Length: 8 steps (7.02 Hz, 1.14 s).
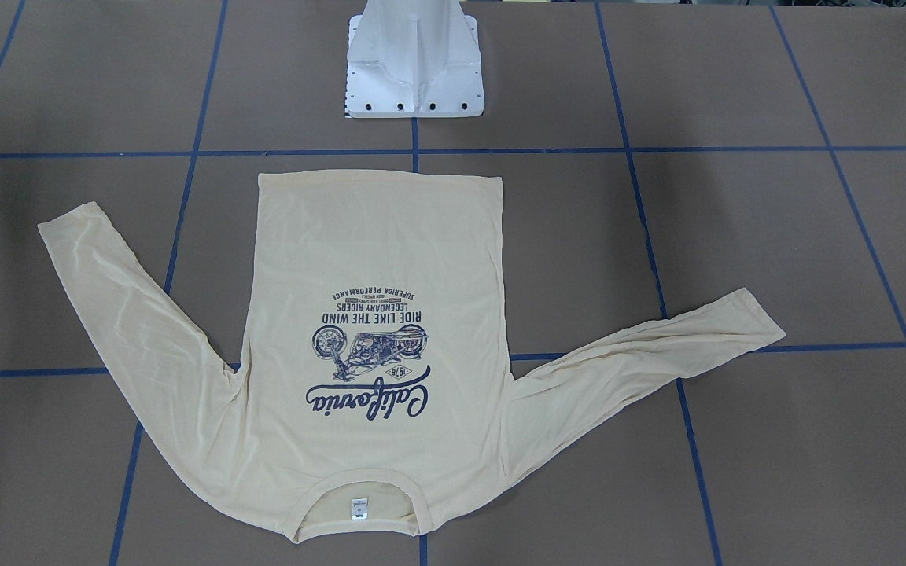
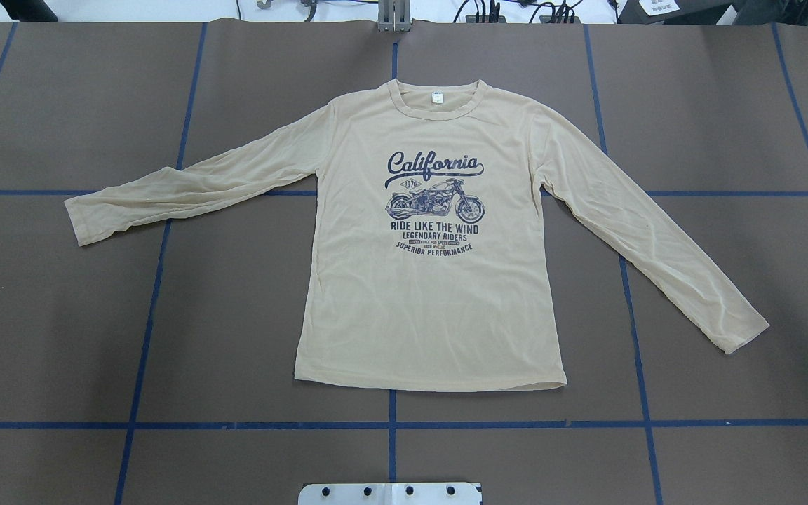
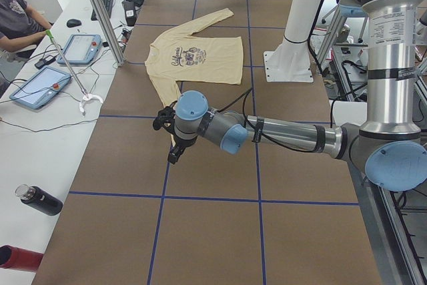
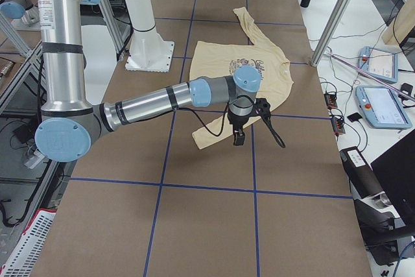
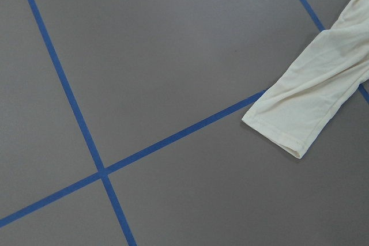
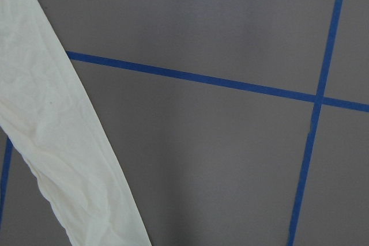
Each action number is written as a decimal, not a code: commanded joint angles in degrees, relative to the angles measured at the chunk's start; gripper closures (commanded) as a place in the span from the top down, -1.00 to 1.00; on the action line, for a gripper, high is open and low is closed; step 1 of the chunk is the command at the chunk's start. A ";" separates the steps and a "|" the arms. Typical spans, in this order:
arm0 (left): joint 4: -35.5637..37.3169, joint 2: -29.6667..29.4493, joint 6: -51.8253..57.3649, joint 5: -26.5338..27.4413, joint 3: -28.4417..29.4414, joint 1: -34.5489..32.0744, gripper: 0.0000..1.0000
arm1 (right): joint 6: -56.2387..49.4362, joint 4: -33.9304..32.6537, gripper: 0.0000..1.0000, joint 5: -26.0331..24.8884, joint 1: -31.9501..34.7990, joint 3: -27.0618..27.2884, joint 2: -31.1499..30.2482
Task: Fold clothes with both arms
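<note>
Cream-yellow T-shirt (image 2: 432, 280), thin and long-sleeved, lies flat and print-up in the middle of a brown worktop (image 2: 60, 337) gridded with blue tape. It is probably light, limp and slippery, best pinched at a cuff (image 5: 277, 131) or hem corner. Left fingers (image 3: 175, 155) and right fingers (image 4: 238, 137) hover near the sleeves, holding nothing. I cannot tell how far open they are. A side desk (image 3: 40, 145) carries tablets (image 3: 37, 87).

Left arm (image 3: 293, 136), right arm (image 4: 146, 104): silver tubes, light-blue joint caps (image 3: 192, 105), black cables (image 4: 275, 133).
</note>
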 commanded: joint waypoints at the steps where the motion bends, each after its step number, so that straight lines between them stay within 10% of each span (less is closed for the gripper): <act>1: -0.42 0.50 -0.48 0.54 0.24 -0.09 0.99 | 0.37 0.02 1.00 -1.70 -0.08 -0.45 -0.05; 5: -0.42 2.17 -0.31 0.20 -0.28 -0.09 0.99 | 5.16 10.07 1.00 -1.36 -6.83 -5.83 -0.20; 8: -0.50 2.35 -0.22 0.11 -0.99 -0.01 0.99 | 33.32 24.99 0.98 -1.70 -15.85 -6.01 -4.24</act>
